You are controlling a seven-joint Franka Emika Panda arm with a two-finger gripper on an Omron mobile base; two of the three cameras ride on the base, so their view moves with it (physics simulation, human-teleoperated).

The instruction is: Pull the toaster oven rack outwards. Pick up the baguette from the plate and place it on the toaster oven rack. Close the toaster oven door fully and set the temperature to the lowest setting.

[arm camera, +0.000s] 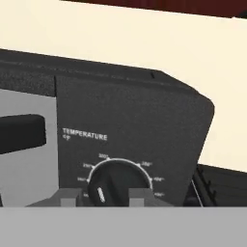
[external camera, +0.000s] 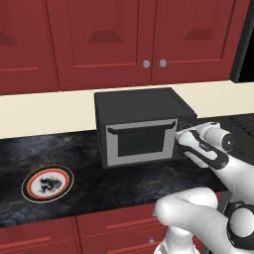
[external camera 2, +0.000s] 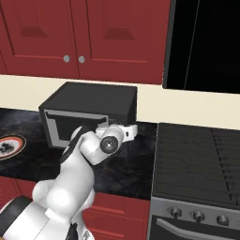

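Jaws: I saw my gripper (arm camera: pixel 102 201) with its jaws set narrowly either side of the temperature knob (arm camera: pixel 102 185); contact unclear.
Toaster oven (external camera: pixel 136 124): door (external camera: pixel 141 143) was shut, on the dark counter (external camera: pixel 84 183).
Plate (external camera: pixel 47 183): sat bare, well left.

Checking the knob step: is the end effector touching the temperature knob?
Cannot tell. In the hand view the end effector has a fingertip either side of the temperature knob, but the grey band hides where they would meet.

Black toaster oven (external camera: pixel 141 128) stands with its door (external camera: pixel 141 140) shut; plate (external camera: pixel 47 182) bare.
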